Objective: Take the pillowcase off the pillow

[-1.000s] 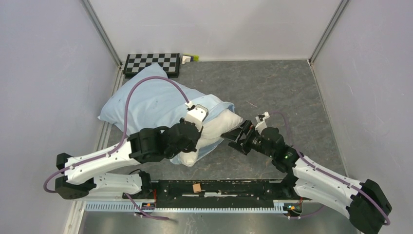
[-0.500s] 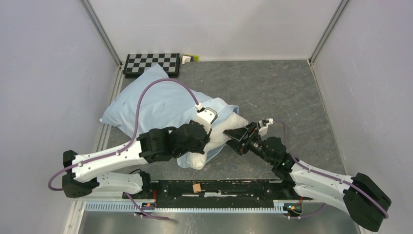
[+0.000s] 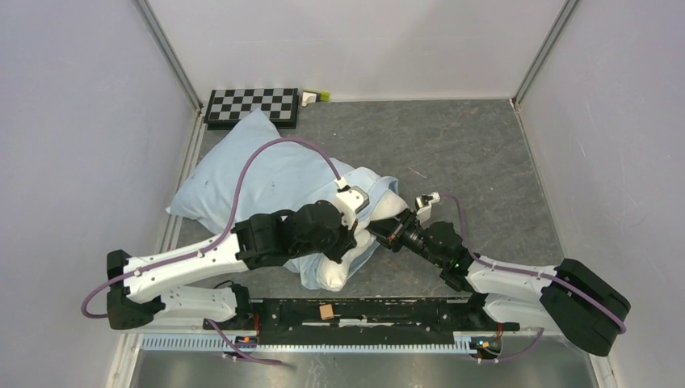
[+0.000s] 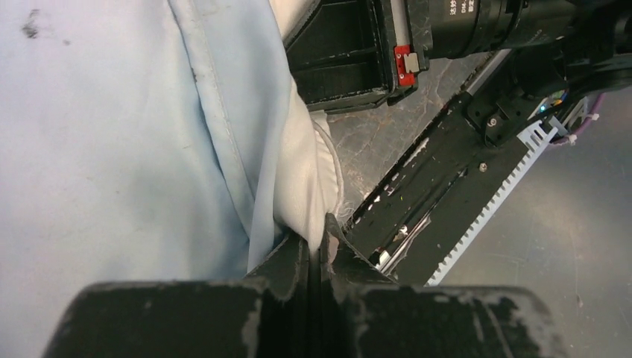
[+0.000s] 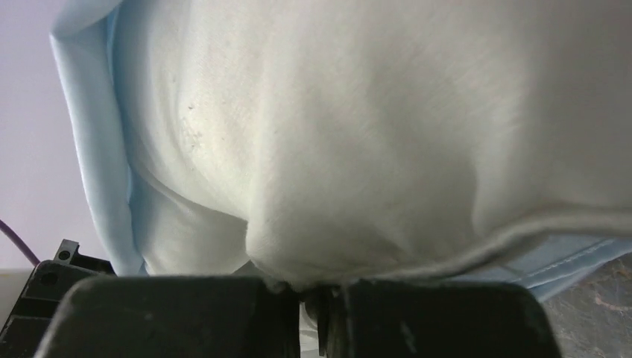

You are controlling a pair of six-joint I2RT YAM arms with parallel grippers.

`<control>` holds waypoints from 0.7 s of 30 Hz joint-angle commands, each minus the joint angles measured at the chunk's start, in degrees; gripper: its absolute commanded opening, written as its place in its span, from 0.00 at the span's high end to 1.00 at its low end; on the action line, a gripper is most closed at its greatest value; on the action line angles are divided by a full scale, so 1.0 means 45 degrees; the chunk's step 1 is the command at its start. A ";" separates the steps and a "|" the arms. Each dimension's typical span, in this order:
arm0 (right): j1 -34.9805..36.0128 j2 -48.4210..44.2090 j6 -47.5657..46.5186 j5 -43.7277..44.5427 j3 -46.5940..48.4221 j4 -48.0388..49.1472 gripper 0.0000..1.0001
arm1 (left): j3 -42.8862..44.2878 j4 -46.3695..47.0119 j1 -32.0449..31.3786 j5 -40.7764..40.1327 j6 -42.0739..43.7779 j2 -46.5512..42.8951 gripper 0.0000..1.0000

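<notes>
The pale blue pillowcase [image 3: 258, 182] covers most of the pillow and lies left of centre. The pillow's cream-white end [image 3: 389, 206] sticks out of the case's open mouth on the right. My left gripper [image 3: 355, 241] sits at that mouth. In the left wrist view it [image 4: 322, 242] is shut, pinching a white edge of the pillow [image 4: 302, 179], with the pillowcase [image 4: 112, 134] alongside. My right gripper [image 3: 386, 233] presses in from the right. In the right wrist view it [image 5: 317, 287] is shut on a fold of the pillow [image 5: 373, 127], the pillowcase hem [image 5: 89, 149] at the left.
A checkerboard [image 3: 252, 105] and a small yellow-green item [image 3: 315, 96] lie at the back wall. White walls close in the left, back and right. The black base rail [image 3: 380, 311] with a small brown block [image 3: 326, 311] runs along the near edge.
My right gripper moved left into the pillow's exposed end and went from open to shut on it. My left arm shifted right and nearer, dragging the pillow's end toward the rail.
</notes>
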 commanded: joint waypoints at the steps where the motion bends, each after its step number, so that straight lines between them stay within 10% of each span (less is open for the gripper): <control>1: -0.0028 0.0139 -0.0105 0.0169 0.0240 0.1230 1.00 | 0.0209 0.2581 -0.0369 0.2022 0.0010 -0.0785 0.88; 7: -0.0505 -0.1486 -0.2066 0.1238 -0.0841 0.0782 1.00 | 0.1104 0.0115 -0.0354 -0.0431 -0.0779 -0.1707 0.18; 15: -0.0649 -0.3156 -0.4620 0.1558 -0.0777 -0.0608 1.00 | 0.2982 -0.4466 -0.0356 -0.6132 -0.2017 -0.1478 0.00; 21: -0.0648 -0.3246 -0.5254 0.1466 0.0078 -0.1933 1.00 | 0.3255 -0.5036 -0.0369 -0.6960 -0.2113 0.0103 0.00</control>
